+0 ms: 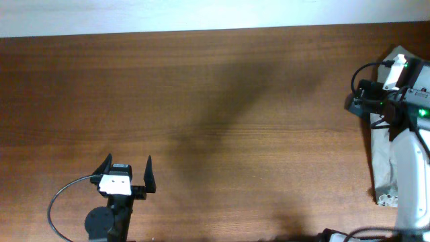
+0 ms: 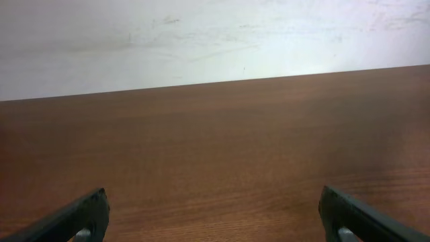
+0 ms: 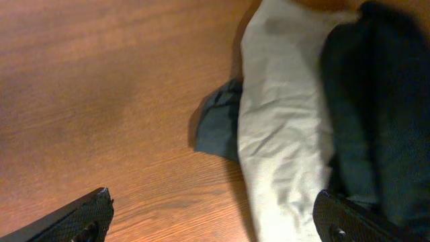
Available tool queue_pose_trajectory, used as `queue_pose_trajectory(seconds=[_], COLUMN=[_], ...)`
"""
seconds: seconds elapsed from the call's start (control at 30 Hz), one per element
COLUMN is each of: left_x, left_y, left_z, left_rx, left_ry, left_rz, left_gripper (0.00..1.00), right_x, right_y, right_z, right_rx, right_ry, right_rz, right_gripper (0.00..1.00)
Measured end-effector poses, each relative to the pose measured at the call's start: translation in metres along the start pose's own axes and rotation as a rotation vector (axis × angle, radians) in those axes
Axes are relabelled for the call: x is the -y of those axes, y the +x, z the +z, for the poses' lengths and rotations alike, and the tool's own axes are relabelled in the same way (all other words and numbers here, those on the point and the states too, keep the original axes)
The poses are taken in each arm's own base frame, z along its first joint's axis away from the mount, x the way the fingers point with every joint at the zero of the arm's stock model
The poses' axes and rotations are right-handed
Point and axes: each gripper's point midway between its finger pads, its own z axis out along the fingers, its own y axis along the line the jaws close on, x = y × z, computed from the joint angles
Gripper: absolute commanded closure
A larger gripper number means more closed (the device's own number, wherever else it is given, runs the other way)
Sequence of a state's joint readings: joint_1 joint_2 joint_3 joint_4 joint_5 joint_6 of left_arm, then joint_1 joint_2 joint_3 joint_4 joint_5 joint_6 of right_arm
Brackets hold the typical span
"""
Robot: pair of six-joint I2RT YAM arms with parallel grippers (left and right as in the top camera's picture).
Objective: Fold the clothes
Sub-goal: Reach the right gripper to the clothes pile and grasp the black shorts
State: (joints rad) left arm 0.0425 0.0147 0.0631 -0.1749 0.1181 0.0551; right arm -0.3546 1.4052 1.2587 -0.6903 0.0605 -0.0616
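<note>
My left claw point(image 1: 128, 161) and right claw point(image 3: 211, 208) stood released, empty. Pale cloth point(image 3: 282, 121) lay touching the black shorts point(image 3: 379, 101); a grab might pinch both.

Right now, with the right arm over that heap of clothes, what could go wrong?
1. The black cloth lies against a pale cloth and a grey-blue piece; the open right gripper could pinch several layers together.
2. The left gripper sits open far across the table, so a one-handed pull may drag the cloth bunched.
</note>
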Motion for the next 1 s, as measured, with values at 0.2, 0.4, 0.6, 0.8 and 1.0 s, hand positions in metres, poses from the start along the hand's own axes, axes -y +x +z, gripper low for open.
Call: queue_pose_trajectory(seconds=[0.2,0.4,0.6,0.8,1.0], left_x=[0.0,0.0,0.0,0.0,0.0], left_y=[0.0,0.0,0.0,0.0,0.0], left_z=[0.0,0.0,0.0,0.0,0.0], left_rx=[0.0,0.0,0.0,0.0,0.0], left_ry=[0.0,0.0,0.0,0.0,0.0], left_rz=[0.0,0.0,0.0,0.0,0.0], left_gripper=[0.01,0.01,0.01,0.01,0.01], right_x=[0.02,0.1,0.146,0.175,0.178], right_y=[-0.007,-0.026,-0.036,-0.017,0.022], right_z=[0.041,0.051,0.079,0.115,0.159], right_rx=[0.01,0.126,0.21,0.18,0.068], right_ry=[0.03,0.18,0.292,0.376,0.384], right_rz=[0.134,0.306,0.362,0.39,0.396], right_gripper=[0.01,0.01,0.01,0.01,0.14])
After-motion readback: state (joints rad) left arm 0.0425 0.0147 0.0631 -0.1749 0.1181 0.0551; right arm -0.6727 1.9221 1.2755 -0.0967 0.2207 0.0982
